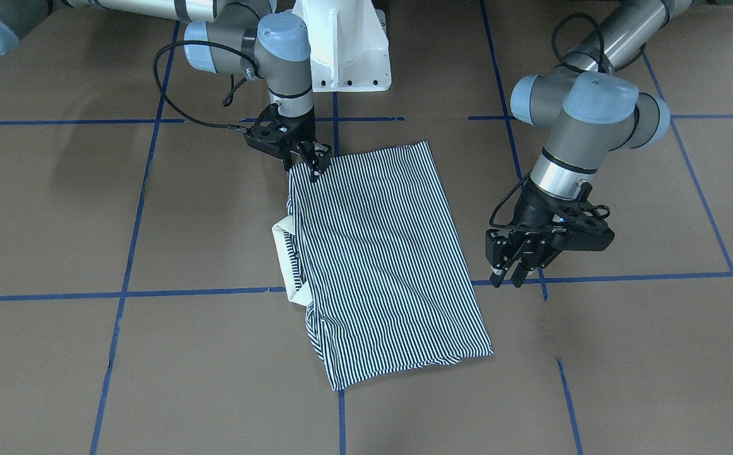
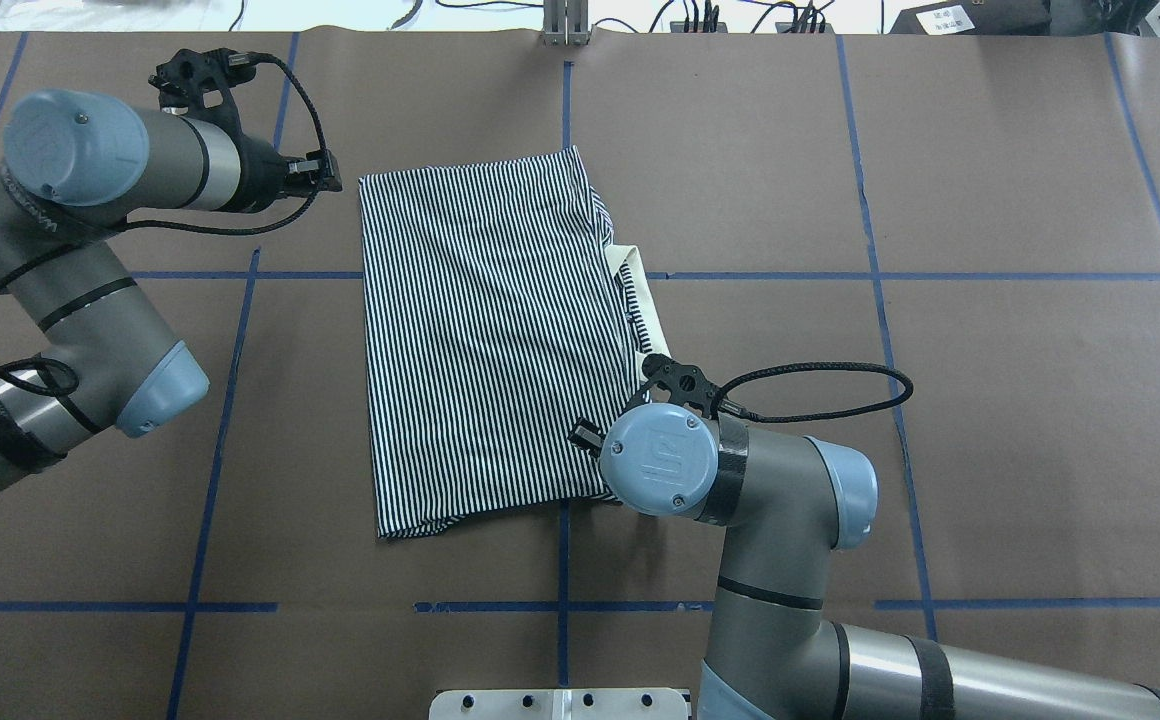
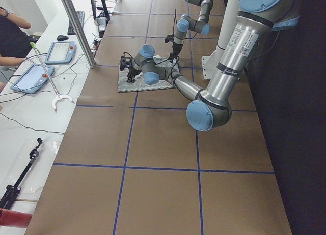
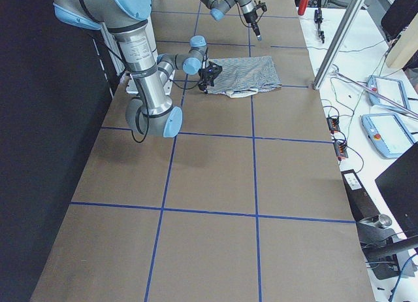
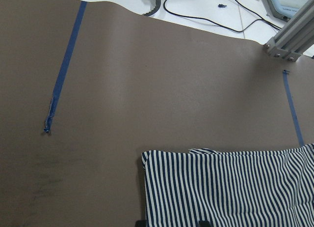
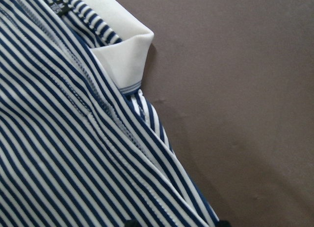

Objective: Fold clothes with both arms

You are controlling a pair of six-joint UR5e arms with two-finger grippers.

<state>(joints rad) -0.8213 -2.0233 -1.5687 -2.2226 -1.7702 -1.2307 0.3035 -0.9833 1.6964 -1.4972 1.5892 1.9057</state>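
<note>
The striped polo shirt (image 1: pixel 379 253) lies folded into a long rectangle on the brown table, also seen from overhead (image 2: pixel 480 330). Its cream collar (image 1: pixel 284 253) sticks out on the robot's right side. My right gripper (image 1: pixel 315 172) sits low on the shirt's near right corner. The right wrist view shows the stripes (image 6: pixel 59 153) and collar (image 6: pixel 122 55), with the fingertips apart at the bottom edge. My left gripper (image 1: pixel 508 281) hovers open and empty beside the shirt's far left corner (image 5: pixel 147 160). It also shows in the overhead view (image 2: pixel 330 178).
The white pedestal base (image 1: pixel 347 44) stands at the near table edge. Blue tape lines (image 1: pixel 202 292) grid the brown cover. An aluminium post (image 3: pixel 76 26) and tablets (image 3: pixel 61 52) stand on the white bench beyond the far edge.
</note>
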